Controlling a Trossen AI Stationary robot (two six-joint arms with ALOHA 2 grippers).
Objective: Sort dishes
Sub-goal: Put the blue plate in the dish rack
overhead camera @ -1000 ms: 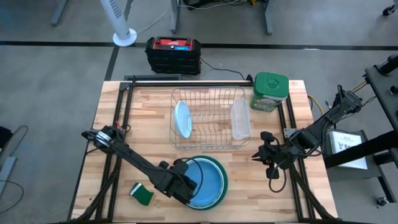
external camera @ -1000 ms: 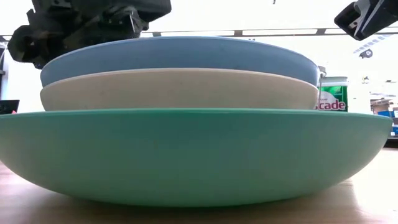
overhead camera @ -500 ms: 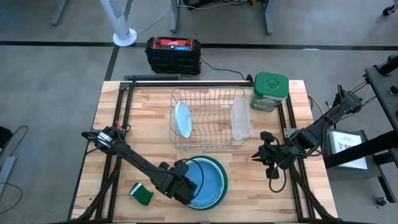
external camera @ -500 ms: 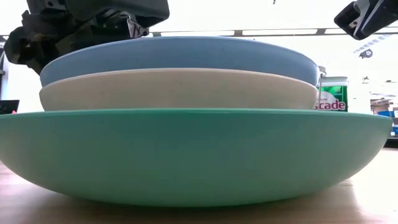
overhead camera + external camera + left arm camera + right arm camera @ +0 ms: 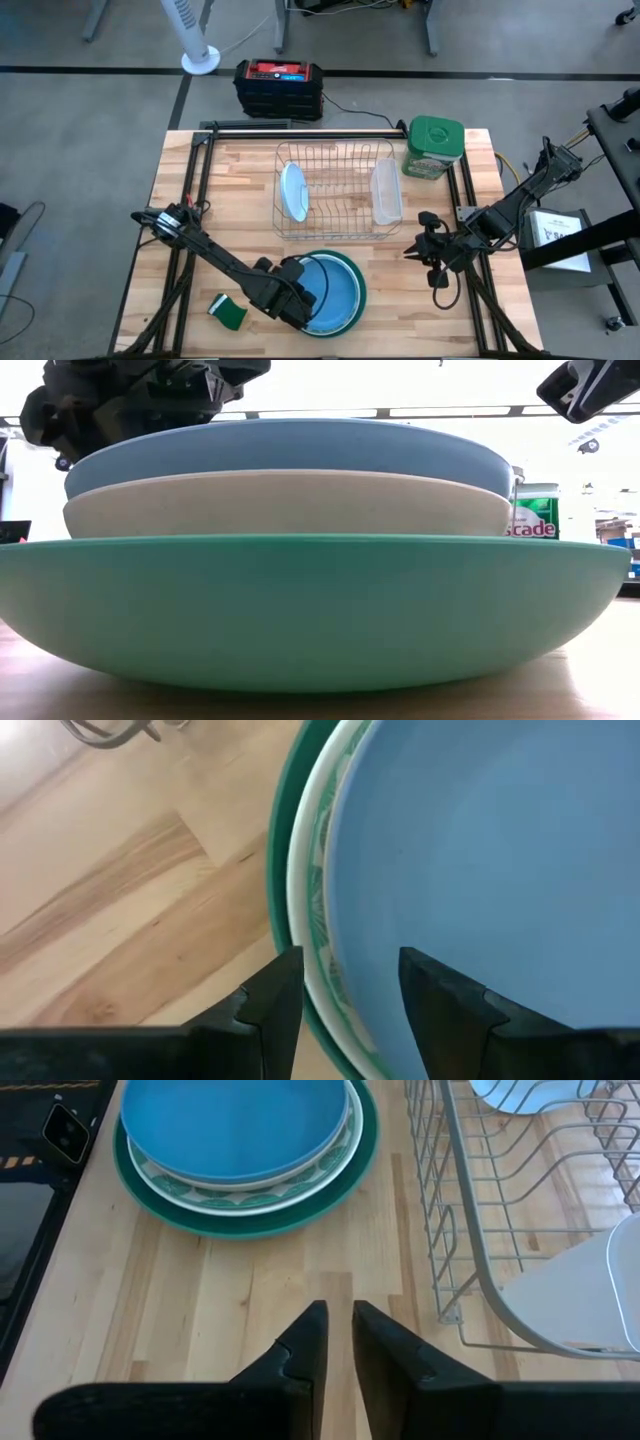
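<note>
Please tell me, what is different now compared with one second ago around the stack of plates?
Very little changed. The left hand shifted only slightly above the near-left edge of the light blue plate; its fingers are open astride the rim and grip nothing. The plate stack, the dish rack and the right hand stayed in place.

Wire rack sits mid-surface, green-lidded container just beside its corner, and a green sponge near the front edge.

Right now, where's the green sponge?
High view: the green sponge lies at the table's front left, just left of the left gripper and the plate stack.
</note>
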